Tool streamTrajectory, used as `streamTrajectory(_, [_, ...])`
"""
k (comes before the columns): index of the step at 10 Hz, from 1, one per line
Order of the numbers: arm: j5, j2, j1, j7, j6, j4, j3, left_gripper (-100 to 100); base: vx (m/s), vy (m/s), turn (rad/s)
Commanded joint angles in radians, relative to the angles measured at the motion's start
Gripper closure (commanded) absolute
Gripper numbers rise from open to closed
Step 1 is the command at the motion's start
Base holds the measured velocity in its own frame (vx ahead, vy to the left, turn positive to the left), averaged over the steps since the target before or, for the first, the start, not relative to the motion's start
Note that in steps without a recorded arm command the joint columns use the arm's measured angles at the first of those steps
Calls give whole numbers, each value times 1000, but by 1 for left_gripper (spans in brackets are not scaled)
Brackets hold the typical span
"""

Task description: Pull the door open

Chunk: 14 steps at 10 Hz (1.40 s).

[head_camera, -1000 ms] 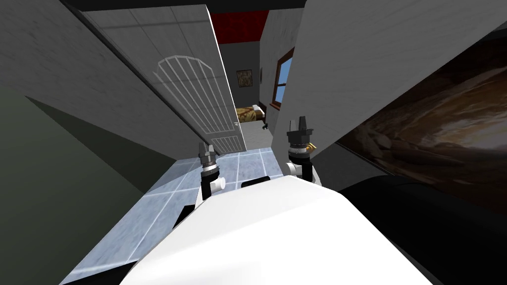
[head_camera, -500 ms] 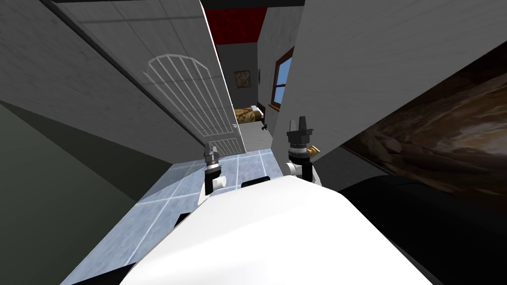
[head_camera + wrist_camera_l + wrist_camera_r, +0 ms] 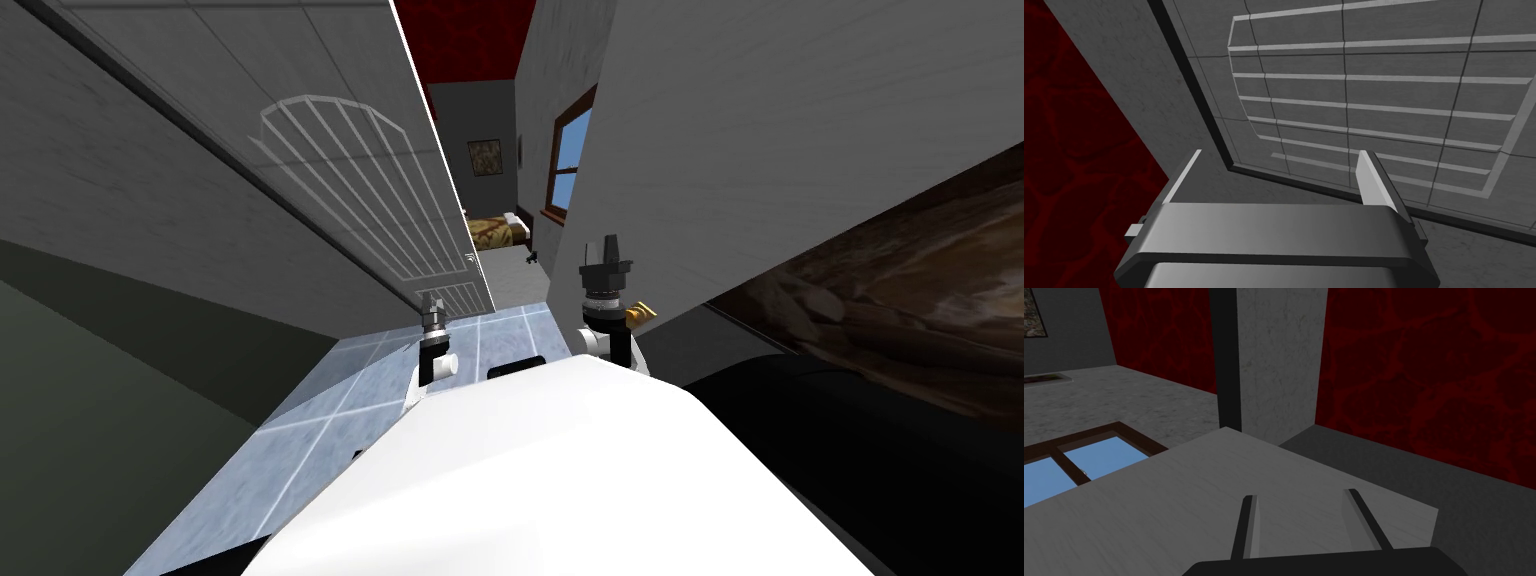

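The grey door (image 3: 330,120) stands open at my left, swung far toward the left wall, with its free edge near the middle of the head view. The left pincer (image 3: 1279,175) is close before the door's face (the side with the arched, ribbed panel (image 3: 1374,100)), its fingers spread wide and holding nothing. The right pincer (image 3: 606,250) is raised beside a grey door (image 3: 760,130) on the right, fingers a little apart, also empty. Through the doorway a bed (image 3: 492,232) is visible.
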Motion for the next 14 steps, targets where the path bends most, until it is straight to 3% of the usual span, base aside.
streamTrajectory(1, [4,4,-23,10,22,44,4,-100,126,-5,-58])
streamTrajectory(14, [24,15,-141,55,96,286,25,-100,104,3,-43])
